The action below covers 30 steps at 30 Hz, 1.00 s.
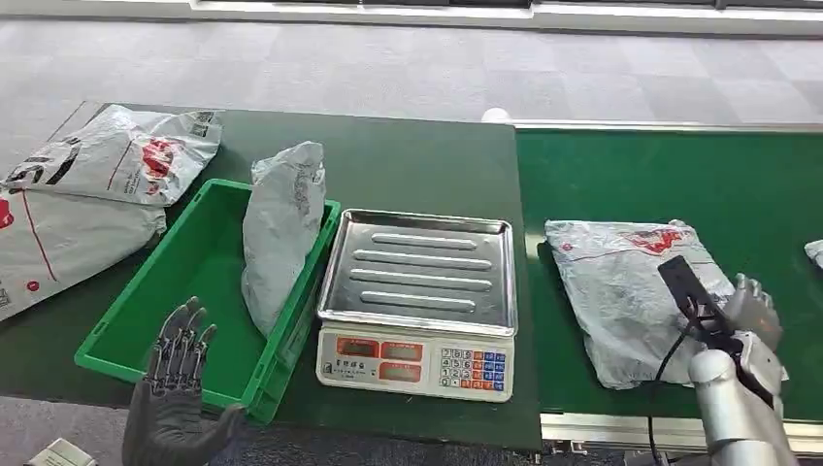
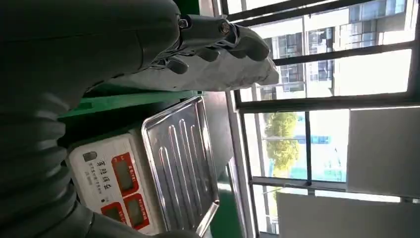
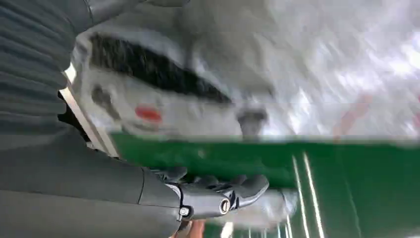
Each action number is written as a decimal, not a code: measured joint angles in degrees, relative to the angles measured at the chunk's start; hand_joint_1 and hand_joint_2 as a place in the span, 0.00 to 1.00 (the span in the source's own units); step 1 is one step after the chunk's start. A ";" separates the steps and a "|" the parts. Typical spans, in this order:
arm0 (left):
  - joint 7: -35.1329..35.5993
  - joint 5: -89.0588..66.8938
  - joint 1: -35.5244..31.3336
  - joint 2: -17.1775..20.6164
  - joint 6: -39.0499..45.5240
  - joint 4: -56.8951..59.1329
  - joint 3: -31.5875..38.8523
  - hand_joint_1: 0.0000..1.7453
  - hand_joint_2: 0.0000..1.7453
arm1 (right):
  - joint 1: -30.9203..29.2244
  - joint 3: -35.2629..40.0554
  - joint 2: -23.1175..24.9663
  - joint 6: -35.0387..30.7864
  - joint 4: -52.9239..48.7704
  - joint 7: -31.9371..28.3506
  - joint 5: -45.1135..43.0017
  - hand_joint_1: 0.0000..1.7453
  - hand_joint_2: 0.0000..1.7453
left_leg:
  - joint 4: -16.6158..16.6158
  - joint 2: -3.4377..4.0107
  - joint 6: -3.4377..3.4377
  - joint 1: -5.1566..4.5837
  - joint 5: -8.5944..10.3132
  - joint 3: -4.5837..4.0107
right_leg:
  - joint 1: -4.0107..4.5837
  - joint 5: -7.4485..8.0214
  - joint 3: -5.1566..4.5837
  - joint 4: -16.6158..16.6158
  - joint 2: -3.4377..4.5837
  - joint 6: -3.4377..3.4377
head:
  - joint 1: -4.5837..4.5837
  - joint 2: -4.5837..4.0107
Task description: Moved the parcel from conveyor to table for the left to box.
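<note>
One crumpled grey plastic mailer parcel (image 1: 631,291) lies on the green conveyor belt (image 1: 679,175), beside the steel-topped electronic scale (image 1: 417,301). Right robot hand (image 1: 752,316) at its near edge, grip indiscernible; left robot hand (image 1: 180,349) spread, empty. Step judged: reaching. Next: secure grasp, carry to dark green surface (image 1: 417,165).

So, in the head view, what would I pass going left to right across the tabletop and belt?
Flat parcels → green crate with an upright parcel leaning inside → weighing scale → grey parcel on the green conveyor, with the right hand at its near corner.
</note>
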 measured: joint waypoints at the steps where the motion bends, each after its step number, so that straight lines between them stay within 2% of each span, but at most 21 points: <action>1: -0.37 0.04 -0.08 0.31 0.35 0.20 -0.04 0.00 1.00 | -0.44 -0.02 -0.20 3.98 3.40 0.22 -0.48 0.00 1.00 | 0.00 0.00 0.00 0.00 0.00 0.00 | 0.00 0.00 0.00 0.00 0.00 0.00 | 0.00 0.00; 3: -1.13 0.37 -0.24 1.22 1.48 0.61 -0.50 0.00 1.00 | -0.82 -0.22 -0.39 9.20 8.32 -0.33 -1.79 0.01 1.00 | 0.00 -0.01 0.00 0.00 0.00 -0.01 | 0.00 0.00 0.01 0.00 -0.01 0.00 | 0.00 0.00; 4: -1.51 0.55 -0.24 1.59 2.25 0.85 -0.87 0.00 1.00 | -1.46 -0.46 -0.46 10.60 10.12 -0.92 -2.31 0.77 1.00 | 0.00 0.02 -0.01 0.01 0.00 0.06 | 0.02 0.01 0.02 0.00 0.04 -0.01 | 0.02 0.00; 5: -1.66 0.57 -0.33 1.99 2.73 1.05 -1.20 0.00 1.00 | -2.42 -0.52 -0.66 12.01 11.60 -1.12 -2.43 1.00 1.00 | 0.00 0.10 -0.06 0.01 -0.05 0.15 | 0.06 0.01 0.06 0.00 0.16 -0.01 | 0.00 0.00; 8: -1.81 0.87 -0.36 2.78 4.09 1.47 -1.94 0.00 1.00 | -4.06 -0.61 -0.98 13.36 14.95 -2.38 -2.78 1.00 1.00 | -0.01 0.19 -0.08 0.11 -0.09 0.39 | 0.19 -0.01 0.36 -0.13 0.25 -0.03 | 0.00 0.00; 18: -1.16 1.05 -0.22 3.61 4.41 1.51 -2.75 0.00 1.00 | -6.43 -0.61 -0.98 11.34 17.17 -4.00 -2.25 1.00 1.00 | 0.02 0.18 -0.01 0.17 -0.06 0.51 | 0.17 0.09 0.60 -0.20 0.21 0.01 | 0.00 0.00; 26: -0.37 -0.09 1.08 2.71 2.97 -0.28 -2.71 0.00 1.00 | -5.51 -0.55 0.59 2.27 12.35 -9.84 -7.41 1.00 1.00 | 0.02 0.09 -0.03 0.14 -0.03 0.30 | 0.14 0.09 0.41 -0.16 0.16 0.01 | 0.00 0.00; 30: -0.92 -0.77 1.83 1.23 2.77 -1.29 -2.25 0.00 1.00 | -3.15 -0.57 2.69 -11.55 2.64 -18.06 -17.28 1.00 1.00 | 0.01 -0.01 -0.03 0.14 -0.01 0.13 | 0.14 0.09 0.27 -0.14 0.04 0.01 | 0.00 0.00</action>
